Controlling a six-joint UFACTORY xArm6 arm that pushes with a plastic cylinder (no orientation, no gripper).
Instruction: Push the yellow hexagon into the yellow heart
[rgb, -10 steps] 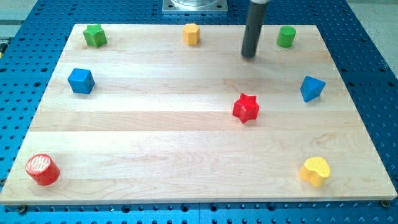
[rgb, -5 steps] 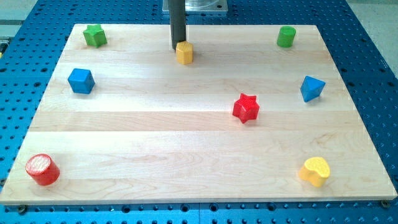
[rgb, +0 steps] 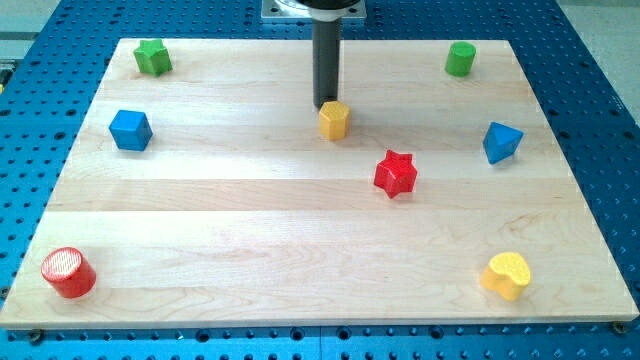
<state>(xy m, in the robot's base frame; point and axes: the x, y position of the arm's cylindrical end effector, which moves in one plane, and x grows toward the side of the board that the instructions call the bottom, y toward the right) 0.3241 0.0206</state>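
Observation:
The yellow hexagon (rgb: 333, 120) sits on the wooden board (rgb: 250, 220) a little above the middle. My tip (rgb: 326, 104) is right behind it, on its upper left side, touching or almost touching it. The yellow heart (rgb: 507, 275) lies near the board's bottom right corner, far from the hexagon. The red star (rgb: 395, 174) stands between the two, down and to the right of the hexagon.
A green star (rgb: 153, 57) is at the top left and a green cylinder (rgb: 460, 59) at the top right. A blue cube (rgb: 130, 130) is at the left, a blue triangular block (rgb: 500, 142) at the right. A red cylinder (rgb: 68, 272) is at the bottom left.
My tip swept from the upper right to behind the yellow hexagon and has pushed it from the top edge down and to the right, toward the board's middle.

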